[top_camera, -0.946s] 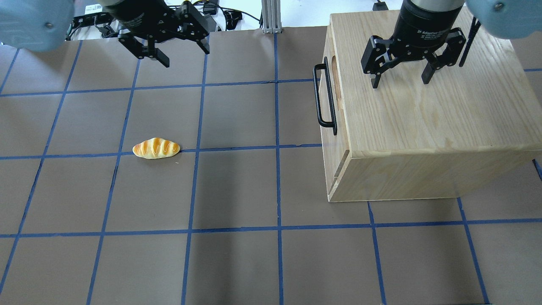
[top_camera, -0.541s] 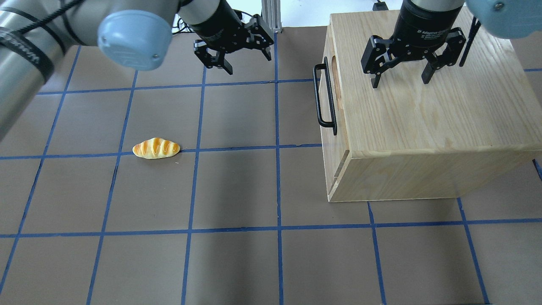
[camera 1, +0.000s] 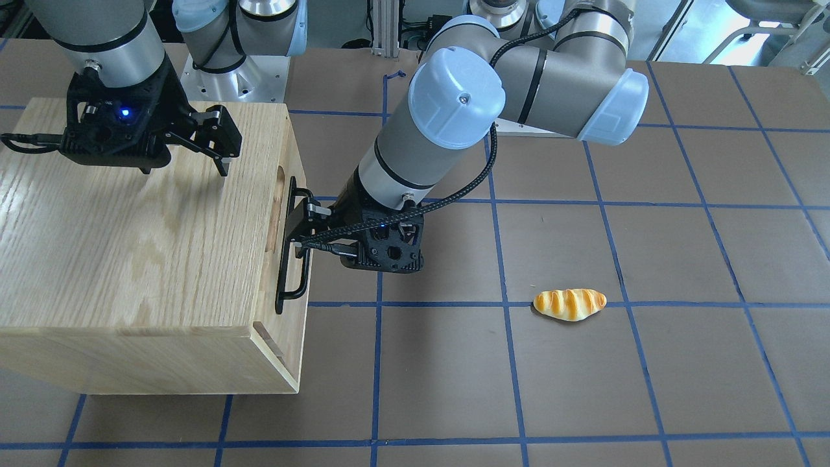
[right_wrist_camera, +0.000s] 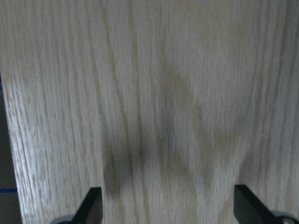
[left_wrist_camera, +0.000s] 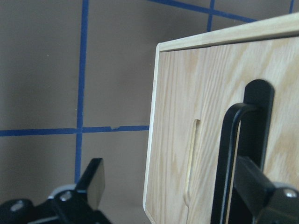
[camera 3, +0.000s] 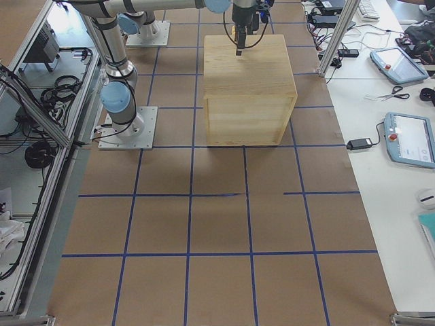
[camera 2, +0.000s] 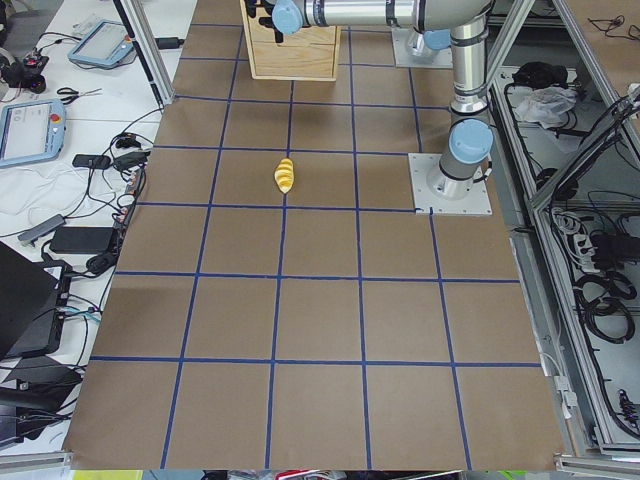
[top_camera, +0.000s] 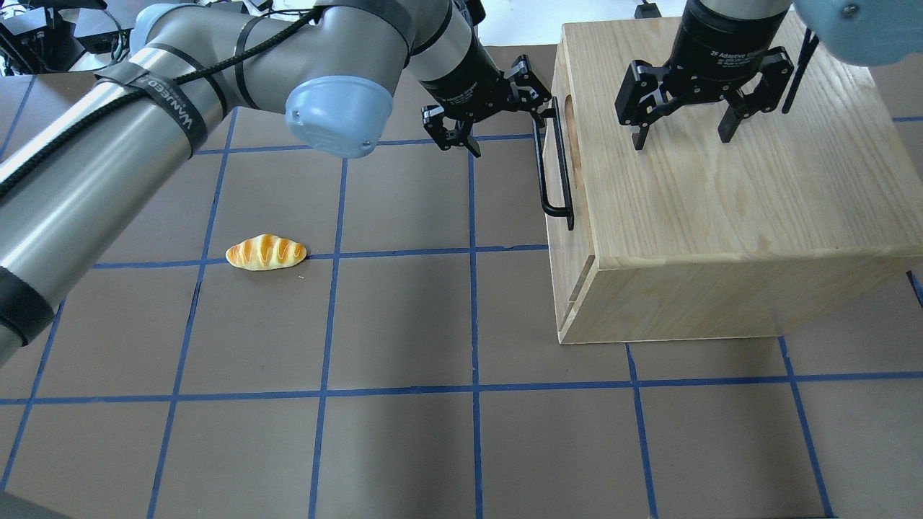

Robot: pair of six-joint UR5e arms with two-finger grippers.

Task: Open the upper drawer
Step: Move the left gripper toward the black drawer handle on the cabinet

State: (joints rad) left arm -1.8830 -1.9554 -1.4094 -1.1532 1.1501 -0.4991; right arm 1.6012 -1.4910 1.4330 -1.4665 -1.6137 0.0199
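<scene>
The upper drawer (top_camera: 571, 155) is shut, its front flush with the oak cabinet (top_camera: 721, 202). Its black bar handle (top_camera: 552, 169) and oval slot (top_camera: 570, 122) face the table's middle. My left gripper (top_camera: 496, 119) is open at the handle's far end, one finger right beside the bar. In the left wrist view the handle (left_wrist_camera: 232, 154) stands just inside the right finger (left_wrist_camera: 261, 186). In the front view the left gripper (camera 1: 301, 224) sits against the handle (camera 1: 290, 266). My right gripper (top_camera: 683, 133) is open and empty just above the cabinet top (right_wrist_camera: 163, 93).
A bread roll (top_camera: 265, 252) lies on the brown mat left of centre, but right of centre in the front view (camera 1: 569, 304). The cabinet (camera 1: 130, 246) stands at the right of the overhead view. A metal post (top_camera: 461, 29) stands at the back edge.
My left arm has swung right from the back left of the table to the far end of the drawer handle, gripper still open. The right gripper, drawer and roll have not moved.
</scene>
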